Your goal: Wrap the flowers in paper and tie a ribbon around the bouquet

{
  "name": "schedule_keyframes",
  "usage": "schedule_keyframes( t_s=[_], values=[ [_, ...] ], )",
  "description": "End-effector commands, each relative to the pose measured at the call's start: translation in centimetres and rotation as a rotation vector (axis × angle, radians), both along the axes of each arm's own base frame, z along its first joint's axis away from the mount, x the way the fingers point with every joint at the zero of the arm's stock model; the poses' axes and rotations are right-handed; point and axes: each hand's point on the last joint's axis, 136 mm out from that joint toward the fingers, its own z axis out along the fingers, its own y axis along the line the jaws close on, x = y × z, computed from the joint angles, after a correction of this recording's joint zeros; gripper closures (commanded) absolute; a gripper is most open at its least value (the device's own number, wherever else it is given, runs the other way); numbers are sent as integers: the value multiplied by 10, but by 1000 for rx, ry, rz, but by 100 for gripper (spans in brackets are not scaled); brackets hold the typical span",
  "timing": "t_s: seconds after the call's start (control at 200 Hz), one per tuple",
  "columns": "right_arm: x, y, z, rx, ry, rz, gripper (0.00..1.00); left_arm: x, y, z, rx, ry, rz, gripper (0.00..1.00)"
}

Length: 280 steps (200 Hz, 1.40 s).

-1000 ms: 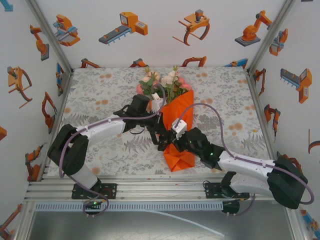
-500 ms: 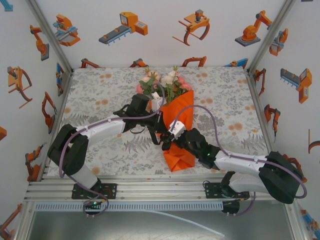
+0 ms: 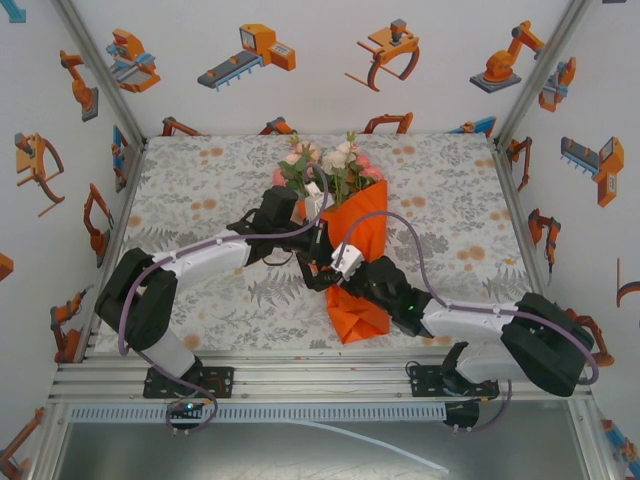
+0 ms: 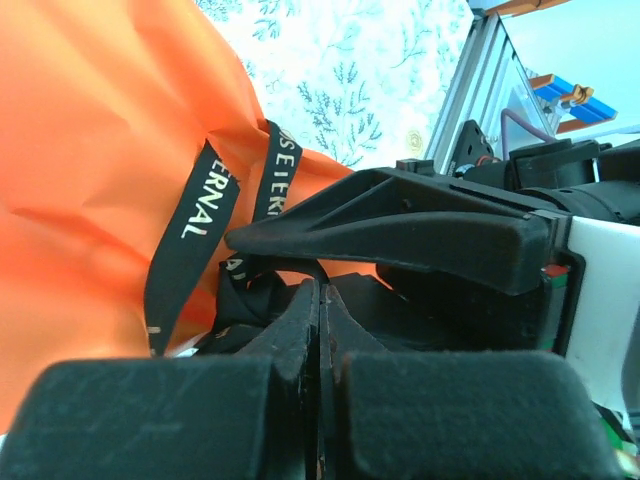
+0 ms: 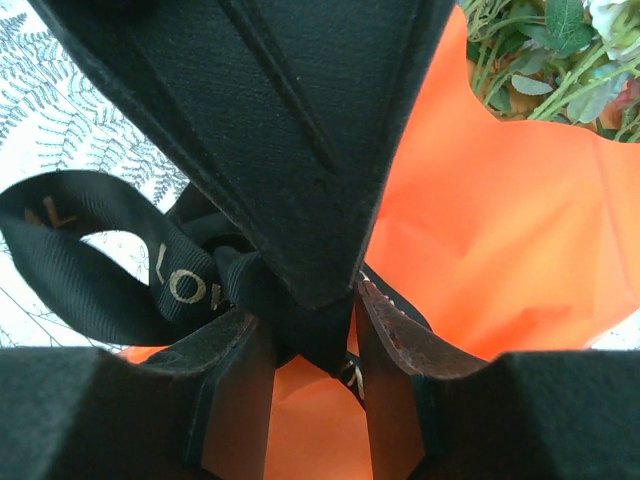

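Observation:
The bouquet lies mid-table, with pink and white flowers (image 3: 325, 165) sprouting from the orange paper (image 3: 362, 230) cone. A black ribbon (image 4: 195, 225) with gold lettering crosses the paper (image 4: 90, 130) and bunches into a knot at my left gripper (image 4: 320, 285), which is shut on it. In the right wrist view the ribbon (image 5: 170, 285) forms a loop beside the left gripper's fingers (image 5: 290, 130). My right gripper (image 5: 308, 310) is open, one jaw on each side of that fingertip and the ribbon. Both grippers meet at the cone's waist: left (image 3: 318, 258), right (image 3: 335, 278).
The patterned tablecloth (image 3: 200, 200) has free room left and right of the bouquet. White walls with orange robot pictures close in three sides. An aluminium rail (image 3: 300, 375) runs along the near edge, and the arms' cables (image 3: 420, 240) arc over the cone.
My right gripper's jaws have spread apart, and the right arm has slid left toward the left gripper. The left arm and the bouquet have stayed put.

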Motion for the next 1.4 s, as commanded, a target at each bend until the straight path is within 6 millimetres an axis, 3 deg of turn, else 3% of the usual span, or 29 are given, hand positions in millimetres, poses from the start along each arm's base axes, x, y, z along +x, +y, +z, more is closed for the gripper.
schedule_keyframes(
  t_s=[0.0,0.11,0.28,0.436,0.546,0.601,0.751,0.981,1.106,1.246,1.397],
  values=[
    [12,5,32,107,-69,-35,72,-7,-2,4,-35,18,-24,96],
    [13,4,39,157,-56,-43,85,-7,1,2,-28,22,-11,93],
    [7,-2,49,221,-40,-31,100,0,11,6,-30,7,31,76],
    [1,-9,55,254,-37,-9,100,16,23,20,-48,-29,103,60],
    [-5,-8,58,271,-31,24,100,50,45,7,47,-21,277,59],
    [-7,-7,58,276,-26,38,100,54,44,1,71,3,281,60],
    [-5,-6,57,277,-18,38,100,31,11,2,-31,65,131,65],
    [-2,-7,57,279,-14,21,100,-2,-11,-9,-111,153,-12,67],
    [1,-11,55,276,-14,-1,100,-16,-12,-17,-124,190,-57,65],
    [4,-18,52,280,-6,-44,97,-23,0,-32,-61,184,-44,66],
    [-5,-15,43,268,35,-3,92,-20,11,-24,-63,145,0,64]
  ],
)
